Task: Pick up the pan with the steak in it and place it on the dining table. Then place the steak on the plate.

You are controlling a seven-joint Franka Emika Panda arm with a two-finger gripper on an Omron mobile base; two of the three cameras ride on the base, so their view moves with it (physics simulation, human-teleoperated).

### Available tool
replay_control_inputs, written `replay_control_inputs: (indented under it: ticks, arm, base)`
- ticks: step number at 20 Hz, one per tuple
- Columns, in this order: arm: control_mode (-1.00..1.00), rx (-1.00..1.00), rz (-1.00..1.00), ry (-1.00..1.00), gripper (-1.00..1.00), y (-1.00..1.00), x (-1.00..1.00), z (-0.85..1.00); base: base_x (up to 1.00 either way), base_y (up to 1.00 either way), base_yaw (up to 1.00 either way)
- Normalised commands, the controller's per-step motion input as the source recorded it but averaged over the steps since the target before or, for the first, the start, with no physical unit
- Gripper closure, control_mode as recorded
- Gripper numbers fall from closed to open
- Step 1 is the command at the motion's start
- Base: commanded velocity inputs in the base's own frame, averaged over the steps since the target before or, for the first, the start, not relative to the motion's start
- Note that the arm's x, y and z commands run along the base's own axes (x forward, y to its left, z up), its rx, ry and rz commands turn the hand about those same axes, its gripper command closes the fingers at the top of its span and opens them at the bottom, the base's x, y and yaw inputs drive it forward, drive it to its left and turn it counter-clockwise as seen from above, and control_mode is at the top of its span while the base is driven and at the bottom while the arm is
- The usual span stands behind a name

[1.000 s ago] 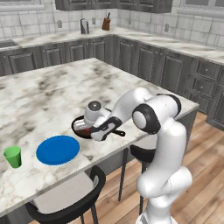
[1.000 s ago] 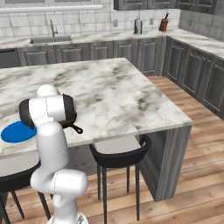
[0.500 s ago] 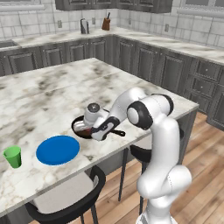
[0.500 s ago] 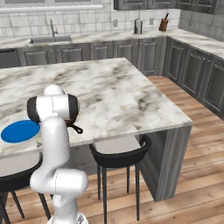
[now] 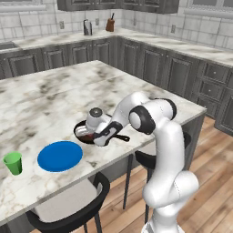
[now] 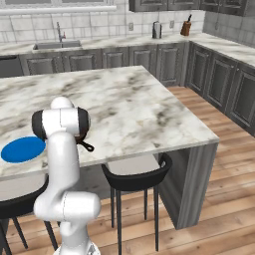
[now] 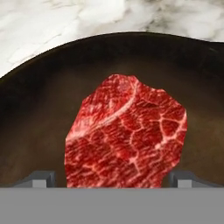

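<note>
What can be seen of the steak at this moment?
The steak is a flat, irregular chunk of raw red meat marbled with pale fat lines. It lies flat on the dark brown floor of the pan, near the middle. The open gripper is close over it, one fingertip either side of its near edge.

Grey cabinets (image 5: 182, 75); wood floor (image 6: 219, 199)

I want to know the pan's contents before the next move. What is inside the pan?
The steak, one red raw chunk, lies on the dark floor of the pan, between the tips of the open gripper. What lies under the steak is covered. In the left base view the hand hides most of the pan's inside.
</note>
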Motion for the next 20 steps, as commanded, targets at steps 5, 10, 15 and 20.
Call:
replay_control_inputs:
  ticks: [5,10,15,20]
  arm:
    - [-1.0,0.0,-0.02,0.0,1.0,0.05,0.1,-0.06]
    - [-1.0,0.0,-0.06,0.0,1.0,0.0,0.01,0.04]
    - [-1.0,0.0,-0.08,0.02,1.0,0.0,-0.02,0.24]
    - [-1.0,0.05,-0.1,0.0,1.0,-0.02,-0.29,0.62]
  base:
    - [0.0,0.0,0.0]
    - [0.0,0.0,0.0]
    - [0.0,0.0,0.0]
    - [0.0,0.0,0.0]
